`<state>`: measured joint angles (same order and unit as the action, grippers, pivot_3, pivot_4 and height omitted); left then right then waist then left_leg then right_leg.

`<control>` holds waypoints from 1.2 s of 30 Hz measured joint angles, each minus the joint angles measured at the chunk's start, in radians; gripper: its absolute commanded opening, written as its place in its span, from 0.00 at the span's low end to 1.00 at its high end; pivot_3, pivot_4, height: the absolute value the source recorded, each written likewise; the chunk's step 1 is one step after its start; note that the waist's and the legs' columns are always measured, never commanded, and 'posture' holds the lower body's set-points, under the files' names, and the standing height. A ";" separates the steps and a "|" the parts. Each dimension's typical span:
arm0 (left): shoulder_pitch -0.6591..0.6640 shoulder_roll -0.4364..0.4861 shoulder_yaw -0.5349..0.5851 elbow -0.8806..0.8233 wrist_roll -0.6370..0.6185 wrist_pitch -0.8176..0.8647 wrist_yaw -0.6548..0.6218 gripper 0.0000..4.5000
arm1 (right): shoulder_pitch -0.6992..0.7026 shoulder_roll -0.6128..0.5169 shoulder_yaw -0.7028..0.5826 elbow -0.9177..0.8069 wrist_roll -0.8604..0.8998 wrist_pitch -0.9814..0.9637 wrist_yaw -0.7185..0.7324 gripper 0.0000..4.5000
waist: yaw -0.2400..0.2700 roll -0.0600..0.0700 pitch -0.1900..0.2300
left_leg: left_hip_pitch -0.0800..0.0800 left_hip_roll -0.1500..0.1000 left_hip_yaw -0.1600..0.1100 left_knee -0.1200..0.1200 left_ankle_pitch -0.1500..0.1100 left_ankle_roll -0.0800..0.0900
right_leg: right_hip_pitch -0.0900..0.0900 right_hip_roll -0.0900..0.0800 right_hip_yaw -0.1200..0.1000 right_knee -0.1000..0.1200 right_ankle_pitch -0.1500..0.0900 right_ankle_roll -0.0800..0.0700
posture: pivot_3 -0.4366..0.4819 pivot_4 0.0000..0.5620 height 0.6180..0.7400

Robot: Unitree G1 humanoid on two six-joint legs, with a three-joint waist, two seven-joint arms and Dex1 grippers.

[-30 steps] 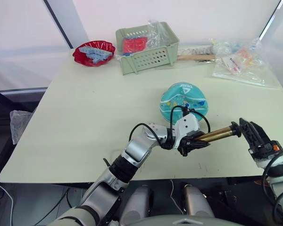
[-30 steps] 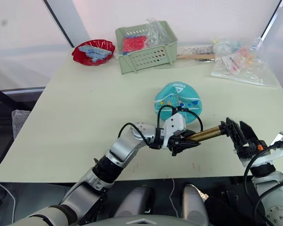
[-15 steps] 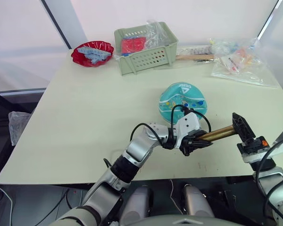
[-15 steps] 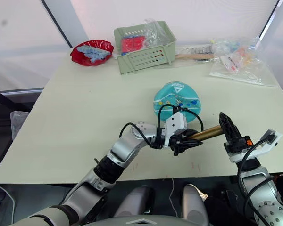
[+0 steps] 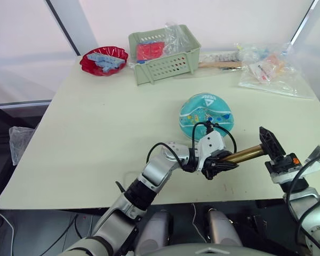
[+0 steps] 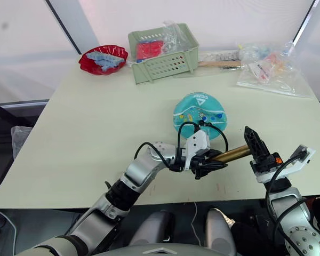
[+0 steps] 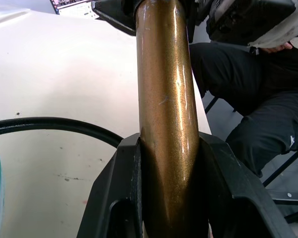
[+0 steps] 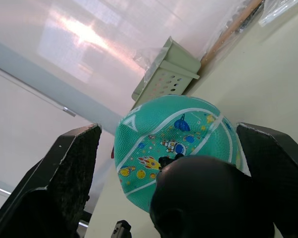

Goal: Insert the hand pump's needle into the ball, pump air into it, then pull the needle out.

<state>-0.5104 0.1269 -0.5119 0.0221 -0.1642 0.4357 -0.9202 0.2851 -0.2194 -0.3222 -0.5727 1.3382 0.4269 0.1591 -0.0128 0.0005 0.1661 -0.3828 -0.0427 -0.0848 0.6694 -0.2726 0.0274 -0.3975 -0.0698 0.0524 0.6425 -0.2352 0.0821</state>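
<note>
The teal ball (image 5: 206, 111) with cartoon prints rests on the pale table (image 5: 96, 128), right of centre. Just in front of it, my left gripper (image 5: 217, 163) is shut on the hand pump's bronze cylinder (image 5: 243, 155), which the left wrist view shows wedged between both fingers (image 7: 114, 198). The pump's thin black hose (image 5: 225, 133) loops up to the ball's near side; the needle's black fitting (image 8: 165, 160) sits against the ball, its pin too small to see. My right gripper (image 5: 265, 140) is open, its fingers (image 8: 64, 168) standing wide either side of the pump's black handle (image 8: 203, 198).
At the back stand a green slotted basket (image 5: 165, 50) and a red bowl (image 5: 104, 58). Clear plastic bags (image 5: 269, 69) and a wooden-handled tool (image 5: 221, 65) lie at the back right. The table's front edge runs just below both grippers.
My right gripper has moved left and turned, so its fingers now straddle the pump's handle end. The left gripper keeps its hold on the cylinder, nearly still.
</note>
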 measured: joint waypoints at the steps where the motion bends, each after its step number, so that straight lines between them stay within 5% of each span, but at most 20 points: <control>1: 0.000 -0.001 0.002 -0.003 -0.002 -0.001 -0.001 0.23 | 0.000 -0.001 -0.004 0.004 -0.007 -0.003 0.000 0.73 | 0.000 0.000 0.000 | 0.000 0.000 0.000 0.000 0.000 0.000 | 0.000 0.000 0.000 0.000 0.000 0.000 | 0.48 0.27 0.97; 4: 0.000 -0.007 0.001 -0.008 -0.007 0.000 0.002 0.23 | 0.000 -0.002 -0.010 0.006 -0.018 -0.005 0.000 0.43 | 0.000 0.000 0.000 | 0.000 0.000 0.000 0.000 0.000 0.000 | 0.000 0.000 0.000 0.000 0.000 0.000 | 0.48 0.27 0.97; 11: 0.000 -0.007 0.001 -0.004 0.000 -0.009 0.002 0.23 | 0.000 -0.001 -0.006 0.006 -0.030 -0.012 0.000 0.42 | 0.000 0.000 0.000 | 0.000 0.000 0.000 0.000 0.000 0.000 | 0.000 0.000 0.000 0.000 0.000 0.000 | 0.48 0.27 0.97; 18: 0.000 0.005 0.006 0.011 -0.002 -0.010 -0.014 0.95 | -0.018 -0.039 0.013 0.004 -0.063 -0.001 0.041 0.42 | 0.000 0.000 0.000 | 0.000 0.000 0.000 0.000 0.000 0.000 | 0.000 0.000 0.000 0.000 0.000 0.000 | 0.48 0.27 0.97; 19: 0.000 0.009 0.010 0.011 -0.005 -0.010 -0.018 0.99 | -0.022 -0.051 0.018 0.003 -0.072 0.000 0.051 0.42 | -0.001 0.000 0.000 | 0.000 0.000 0.000 0.000 0.000 0.000 | 0.000 0.000 0.000 0.000 0.000 0.000 | 0.48 0.27 0.97; 36: -0.010 0.293 0.051 -0.062 -0.055 0.040 -0.225 0.99 | -0.198 -0.300 0.138 -0.075 -0.377 0.031 0.227 0.42 | -0.001 -0.001 0.001 | -0.001 -0.001 -0.002 0.000 0.000 0.000 | -0.001 0.000 -0.002 0.000 0.000 0.000 | 0.48 0.27 0.97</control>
<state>-0.5204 0.4202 -0.4610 -0.0400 -0.2192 0.4761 -1.1456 0.0870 -0.5192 -0.1841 -0.6478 0.9614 0.4583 0.3866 -0.0136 -0.0004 0.1671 -0.3839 -0.0432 -0.0866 0.6689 -0.2725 0.0274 -0.3986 -0.0695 0.0506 0.6423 -0.2353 0.0819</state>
